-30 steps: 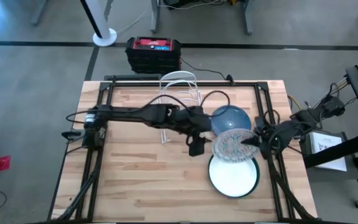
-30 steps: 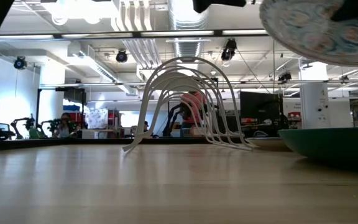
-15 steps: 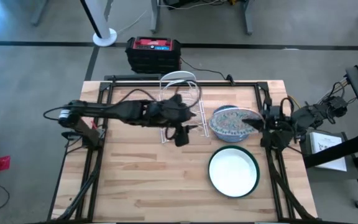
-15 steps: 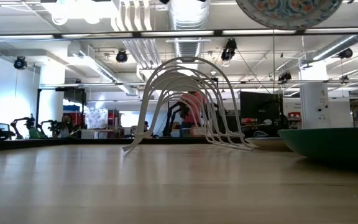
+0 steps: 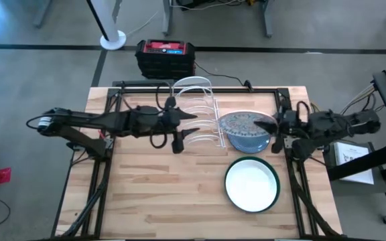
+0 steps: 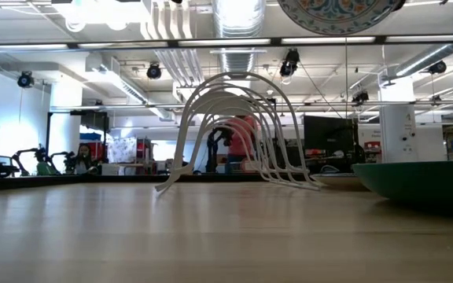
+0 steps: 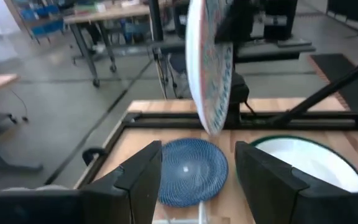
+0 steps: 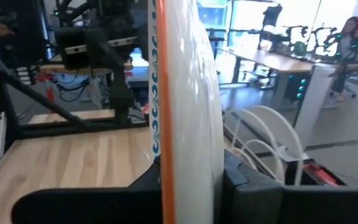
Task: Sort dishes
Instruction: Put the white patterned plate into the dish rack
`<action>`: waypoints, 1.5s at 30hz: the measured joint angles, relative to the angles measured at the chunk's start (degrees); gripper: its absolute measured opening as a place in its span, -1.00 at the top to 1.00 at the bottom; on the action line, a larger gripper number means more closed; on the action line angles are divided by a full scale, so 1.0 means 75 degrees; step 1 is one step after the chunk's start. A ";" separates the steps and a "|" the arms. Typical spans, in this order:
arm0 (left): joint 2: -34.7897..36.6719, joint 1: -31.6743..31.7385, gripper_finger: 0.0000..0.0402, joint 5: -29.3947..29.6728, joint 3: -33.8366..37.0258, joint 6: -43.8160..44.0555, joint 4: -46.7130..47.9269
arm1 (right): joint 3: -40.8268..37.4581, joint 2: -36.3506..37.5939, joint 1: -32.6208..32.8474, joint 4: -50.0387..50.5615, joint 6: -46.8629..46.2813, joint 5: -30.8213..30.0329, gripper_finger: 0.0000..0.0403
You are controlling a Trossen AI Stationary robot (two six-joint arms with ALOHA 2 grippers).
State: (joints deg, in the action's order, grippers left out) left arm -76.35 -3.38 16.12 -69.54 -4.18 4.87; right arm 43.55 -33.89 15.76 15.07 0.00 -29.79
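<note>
My right gripper (image 5: 271, 127) is shut on the white floral dish (image 5: 242, 124), which hangs tilted in the air over the blue speckled dish (image 5: 254, 141) lying flat on the table. The floral dish also shows at the top of the low view (image 6: 333, 12) and in the left wrist view (image 7: 207, 62). The plain white dish (image 5: 250, 185) with the green rim lies toward the near right. My left gripper (image 7: 197, 180) is open and empty, at the white wire rack (image 5: 196, 110), pointing toward the dishes. My right gripper pinches the floral dish's rim (image 8: 166, 158) between its two fingers, one finger on each face, at the edge toward the table's right (image 5: 267, 127). The fingers come about level from the table's right. The dish is lifted clear and tilted, above the blue dish.
The white wire rack (image 6: 234, 134) stands at the table's far middle, between the two arms. A red and black box (image 5: 166, 57) sits on the floor beyond the far edge. Bare wood lies at the near left (image 5: 146, 194).
My right gripper has carried the floral dish from over the white dish toward the far edge, over the blue dish, raising and tipping it. My left arm has drawn back toward the table's left, to the rack.
</note>
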 joint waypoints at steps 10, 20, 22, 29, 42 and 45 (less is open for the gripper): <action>0.0473 0.0126 0.04 0.0975 0.0899 -0.0262 -0.0248 | 0.0145 -0.1786 -0.2033 -0.1379 0.0589 0.2439 0.86; 0.0906 0.0382 0.04 0.0993 0.0990 -0.0764 -0.0307 | 0.0305 -0.2451 -0.4593 -0.2409 0.0904 0.5549 0.86; 0.0938 0.0508 0.04 0.0982 0.0992 -0.0967 -0.0293 | 0.0323 -0.2645 -0.5054 -0.2540 0.0979 0.6154 0.86; 0.0912 0.1195 0.04 0.0349 0.1099 -0.1390 -0.0187 | 0.0558 -0.3614 -0.6073 -0.3101 0.1631 0.7577 0.86; 0.1015 0.2294 0.04 -0.0127 0.1206 -0.2160 -0.0254 | 0.2205 -0.5542 -0.7002 -0.3367 0.2388 0.9264 0.86; 0.1188 0.2306 0.04 -0.0076 0.1199 -0.2060 -0.0234 | 0.2485 -0.5815 -0.7401 -0.3407 0.2296 1.0145 0.86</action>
State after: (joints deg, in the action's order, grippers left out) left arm -67.45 13.91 15.55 -60.55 -19.63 3.12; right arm 62.19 -77.50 -39.75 -10.48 17.22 46.30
